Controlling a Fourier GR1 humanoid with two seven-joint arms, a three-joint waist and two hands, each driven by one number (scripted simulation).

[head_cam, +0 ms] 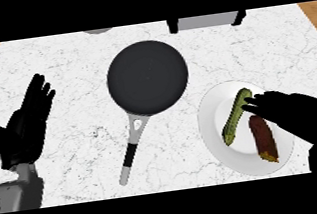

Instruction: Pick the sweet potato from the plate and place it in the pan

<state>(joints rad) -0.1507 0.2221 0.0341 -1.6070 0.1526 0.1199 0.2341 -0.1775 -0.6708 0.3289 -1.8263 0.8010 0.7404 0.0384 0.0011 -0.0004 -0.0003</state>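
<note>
Nearest, at the lower right, the right hand [304, 115] reaches over the white plate [220, 131] from the right, its fingers [259, 103] stretched out and released, holding nothing; their tips lie above the plate between the two vegetables. The sweet potato [264, 138], a reddish-brown oblong, lies on the plate just below and beside those fingers, not grasped. Just to its left on the same plate lies a long green vegetable [236, 116], perhaps a cucumber or zucchini, whose upper end sits close to the fingertips. At the lower left, the left hand [24, 127] rests open above the white marbled tabletop [59, 66], fingers up and straight. Farther back, in the middle, the black pan [147, 76] sits with its grey and black handle [131, 150] pointing toward the near edge, well apart from the plate. At the far edge stands a grey appliance [206, 20].
</note>
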